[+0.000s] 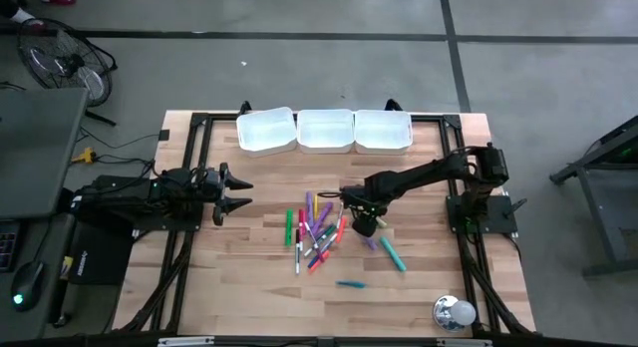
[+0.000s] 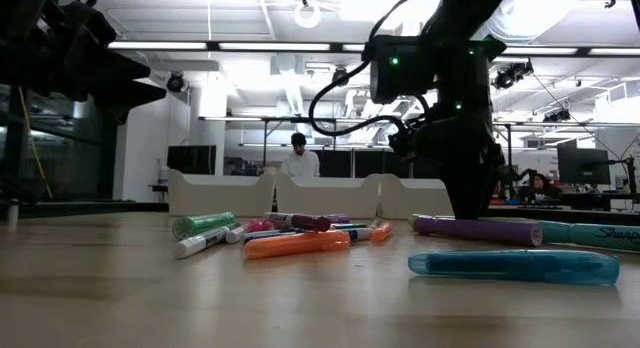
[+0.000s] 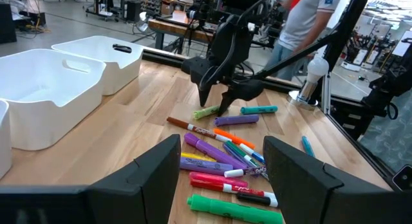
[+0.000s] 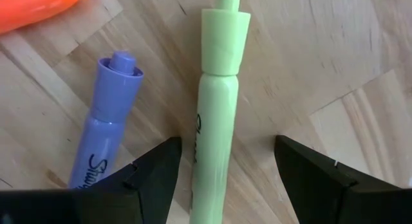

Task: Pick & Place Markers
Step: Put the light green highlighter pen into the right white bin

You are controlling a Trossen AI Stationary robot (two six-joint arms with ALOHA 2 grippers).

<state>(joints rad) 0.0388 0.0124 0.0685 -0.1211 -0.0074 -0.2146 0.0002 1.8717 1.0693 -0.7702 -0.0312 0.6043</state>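
Observation:
Several markers point(image 1: 317, 232) lie loose on the wooden table, in green, purple, red, pink, orange and teal. My right gripper point(image 1: 364, 225) points down at the pile's right edge, open. Its fingers stand on either side of a light green marker point(image 4: 215, 108) that lies flat, without touching it. A purple marker point(image 4: 106, 121) lies just outside one finger and an orange one point(image 4: 35, 5) a little farther off. My left gripper point(image 1: 234, 195) waits open and level at the table's left side, short of the pile.
Three white trays point(image 1: 324, 130) stand in a row along the far edge. A teal marker point(image 1: 392, 253) and a blue one point(image 1: 350, 283) lie apart, nearer the front. A white and silver round object point(image 1: 454, 312) stands at the front right corner.

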